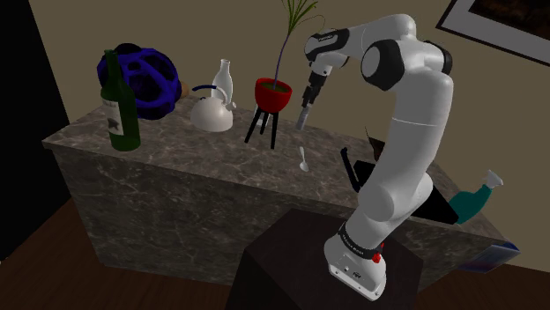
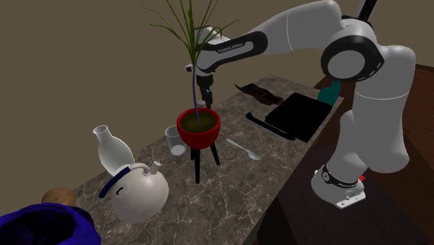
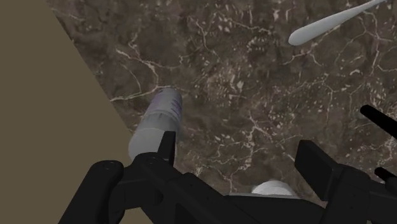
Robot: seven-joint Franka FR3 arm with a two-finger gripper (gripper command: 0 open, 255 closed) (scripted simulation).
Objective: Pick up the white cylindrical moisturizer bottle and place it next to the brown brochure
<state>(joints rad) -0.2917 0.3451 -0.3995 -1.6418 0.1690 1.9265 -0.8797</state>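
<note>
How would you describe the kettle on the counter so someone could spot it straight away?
On the long marble counter, look between the blue openwork object and the red plant pot on black legs. The kettle is squat, round and white with a dark blue arched handle, unlike the slim-necked white vase next to it.

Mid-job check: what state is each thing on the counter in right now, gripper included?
gripper: open.
moisturizer bottle: roughly upright, outside the open jaws, not clasped.
brochure: lying flat.
spoon: lying flat.
plant pot: upright on its stand.
kettle: upright.
green bottle: upright.
cup: upright, mouth up.
</note>
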